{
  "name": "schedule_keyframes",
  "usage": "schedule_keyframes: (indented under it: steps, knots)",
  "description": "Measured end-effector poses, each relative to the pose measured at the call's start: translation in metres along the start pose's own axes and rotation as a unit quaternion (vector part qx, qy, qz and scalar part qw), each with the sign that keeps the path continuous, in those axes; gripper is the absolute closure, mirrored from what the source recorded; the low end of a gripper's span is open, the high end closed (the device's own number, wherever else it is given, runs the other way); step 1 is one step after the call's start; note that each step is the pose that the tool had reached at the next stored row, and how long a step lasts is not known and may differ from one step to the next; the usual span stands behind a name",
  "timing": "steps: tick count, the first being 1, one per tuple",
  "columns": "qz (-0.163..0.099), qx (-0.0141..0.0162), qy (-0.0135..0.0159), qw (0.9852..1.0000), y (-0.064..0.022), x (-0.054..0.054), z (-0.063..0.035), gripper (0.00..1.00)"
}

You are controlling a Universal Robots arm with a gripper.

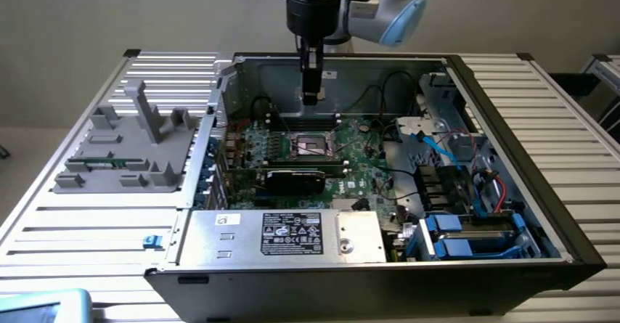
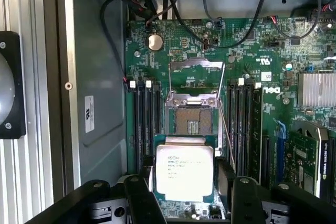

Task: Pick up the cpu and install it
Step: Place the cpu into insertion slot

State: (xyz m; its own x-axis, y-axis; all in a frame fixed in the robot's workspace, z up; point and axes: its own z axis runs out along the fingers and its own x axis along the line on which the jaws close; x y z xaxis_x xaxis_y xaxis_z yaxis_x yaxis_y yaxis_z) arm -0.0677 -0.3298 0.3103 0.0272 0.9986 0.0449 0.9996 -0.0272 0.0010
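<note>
Wrist view: cpu (image 2: 184, 171) is clamped flat, lid up, between the tool (image 2: 188, 190) fingers, likely to keep it level. It is held over the board, just beside the open socket (image 2: 191, 120), whose frame is raised.

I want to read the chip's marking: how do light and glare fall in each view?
Wrist view: the metal top of the cpu, held in the gripper, catches bright glare that pales its print; the open socket beyond is dim. Exterior view: soft even light, the case interior darker.
</note>
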Motion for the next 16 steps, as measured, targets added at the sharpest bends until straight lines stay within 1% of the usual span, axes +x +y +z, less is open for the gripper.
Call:
schedule_keyframes:
  steps: [7,16]
  knots:
    - [0.0,0.0001,0.0001,1.0,0.0,-0.001,0.0105,0.44]
    - [0.0,0.0001,0.0,1.0,0.0001,-0.006,0.0254,0.44]
